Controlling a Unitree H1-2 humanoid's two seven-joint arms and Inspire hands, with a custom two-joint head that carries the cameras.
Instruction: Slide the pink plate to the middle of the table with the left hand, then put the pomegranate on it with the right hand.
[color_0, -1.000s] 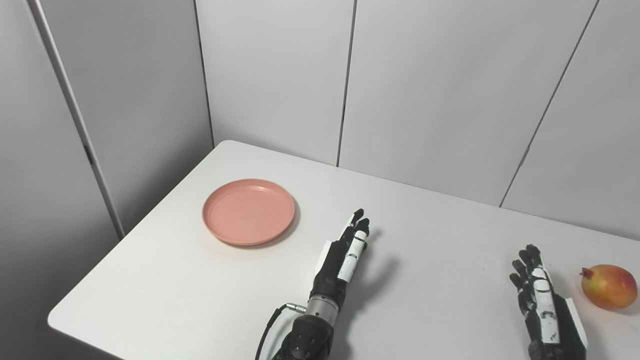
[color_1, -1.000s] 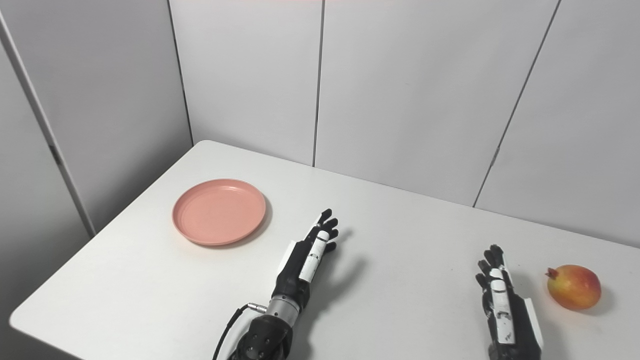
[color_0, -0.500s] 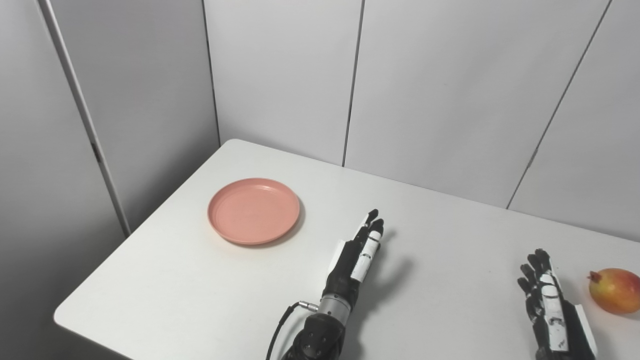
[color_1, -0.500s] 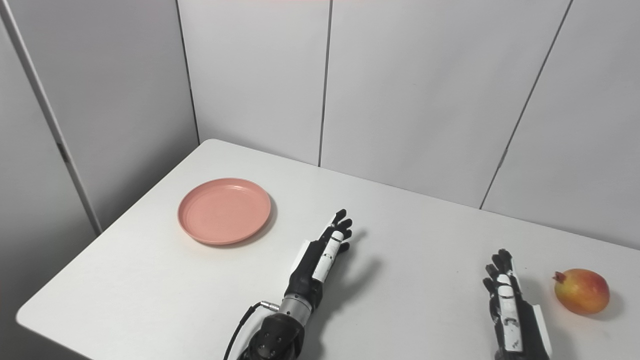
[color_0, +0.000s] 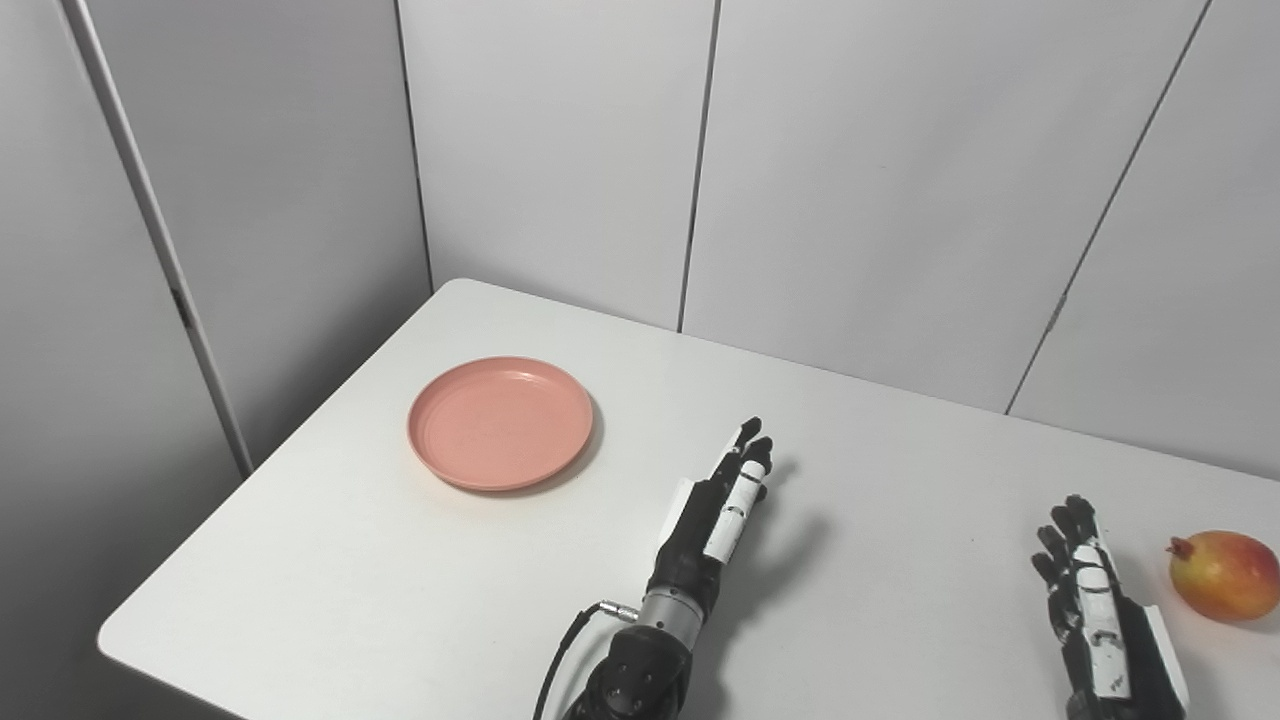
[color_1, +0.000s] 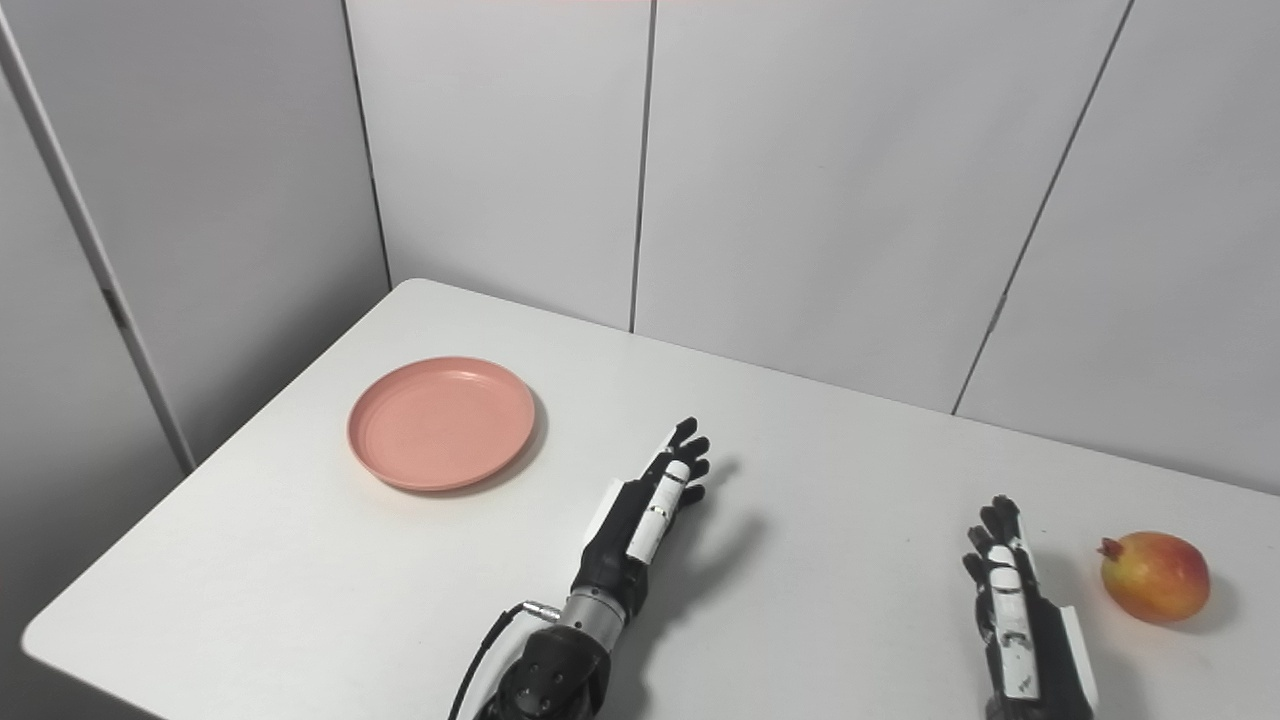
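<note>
The white rectangular table (color_0: 420, 610) with rounded corners stands in front of light grey wall panels (color_0: 560, 150). Its surface carries the items listed below.

The round pink plate (color_0: 500, 422), with a shallow raised rim, lies flat on the left part of the table, toward the far edge. It holds nothing. It is well apart from both hands.

The left hand (color_0: 722, 505), black with white segments, is positioned over the middle of the table, to the right of the pink plate. Its fingers extend straight, held close together and pointing away from the robot. It grips nothing. A black cable (color_0: 560, 655) loops from the wrist connector.

The right hand (color_0: 1095, 610), of the same build, is positioned near the right front edge. Its fingers extend, slightly apart, and it grips nothing.

The red-and-yellow pomegranate (color_0: 1223, 575) rests on the table just beside the right hand, on its right, without contact. Its small crown points left.
</note>
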